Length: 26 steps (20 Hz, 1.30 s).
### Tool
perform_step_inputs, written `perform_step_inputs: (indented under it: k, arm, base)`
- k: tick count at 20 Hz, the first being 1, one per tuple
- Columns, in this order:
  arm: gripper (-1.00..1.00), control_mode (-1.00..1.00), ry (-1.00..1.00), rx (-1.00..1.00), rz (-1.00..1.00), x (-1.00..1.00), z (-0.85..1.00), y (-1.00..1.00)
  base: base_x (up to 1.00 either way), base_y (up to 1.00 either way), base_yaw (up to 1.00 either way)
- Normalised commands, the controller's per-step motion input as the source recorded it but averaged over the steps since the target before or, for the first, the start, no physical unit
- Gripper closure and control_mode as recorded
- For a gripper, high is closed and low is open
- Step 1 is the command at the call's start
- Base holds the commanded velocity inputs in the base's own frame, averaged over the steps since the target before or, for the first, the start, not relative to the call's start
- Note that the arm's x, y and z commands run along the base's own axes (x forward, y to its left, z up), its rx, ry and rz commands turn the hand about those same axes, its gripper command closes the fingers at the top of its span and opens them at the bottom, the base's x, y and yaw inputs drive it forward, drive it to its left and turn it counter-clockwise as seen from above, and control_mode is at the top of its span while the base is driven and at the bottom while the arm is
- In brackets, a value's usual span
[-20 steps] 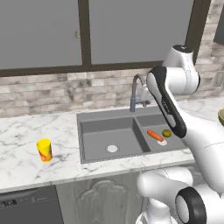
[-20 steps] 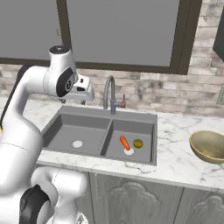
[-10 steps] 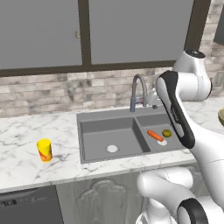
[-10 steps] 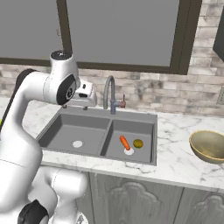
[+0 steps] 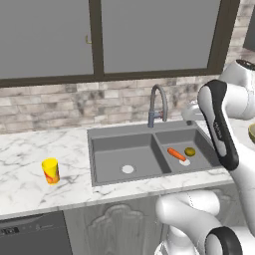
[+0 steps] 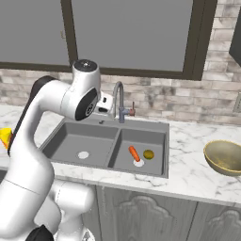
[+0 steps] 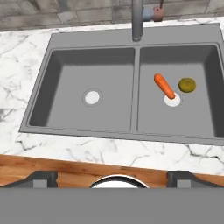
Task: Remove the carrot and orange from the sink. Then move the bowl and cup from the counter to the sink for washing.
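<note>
Gripper (image 7: 112,177) is spread wide, nothing between its tips, looking down over the sink (image 7: 39,109) from the near side; it holds nothing. Versus a second ago, the arm has swung: in the left base view the upper arm and wrist have shifted right toward the frame edge, and in the right base view the elbow joint has moved from upper left toward the faucet (image 6: 117,101). Objects in the scene have not moved.

Carrot (image 7: 164,85) lies in the right basin, long axis diagonal in the hand view: one end up-left toward the faucet side, the other down-right, resting on the rim of the pale drain (image 7: 172,100). Which end is the thin tip I can't tell. In the left base view the carrot (image 5: 176,154) runs upper-left to lower-right as well.

Orange (image 7: 187,85) sits in the same basin, just beside the carrot on its right, apart from it. Left basin has only its drain (image 7: 92,97).

Cup (image 5: 50,171) stands upright on the surface (image 5: 30,149) left of the sink, well apart from it. Bowl (image 6: 225,157) sits upright on the surface right of the sink.
</note>
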Motion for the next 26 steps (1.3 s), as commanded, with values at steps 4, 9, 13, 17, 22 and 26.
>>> perform_step_inputs:
  k: [4, 9, 13, 17, 22, 26]
  arm:
    - [-1.00, -1.00, 0.02, 0.07, 0.00, -0.04, 0.00, -0.37]
    - [-1.00, -1.00, 0.00, 0.02, 0.07, -0.01, -0.06, -0.32]
    - [-1.00, -1.00, 0.01, 0.00, 0.16, 0.00, -0.13, -0.23]
    - [-1.00, -1.00, 0.00, 0.00, 0.15, 0.00, -0.19, -0.21]
    - [-1.00, -1.00, -0.01, 0.00, 0.08, 0.03, -0.17, -0.15]
    - [-1.00, -1.00, 0.00, -0.07, 0.00, 0.11, -0.19, -0.07]
  base:
    - [0.00, 0.00, 0.00]
    - [0.00, 0.00, 0.00]
    - [0.00, 0.00, 0.00]
    - [0.00, 0.00, 0.00]
    - [0.00, 0.00, 0.00]
    - [0.00, 0.00, 0.00]
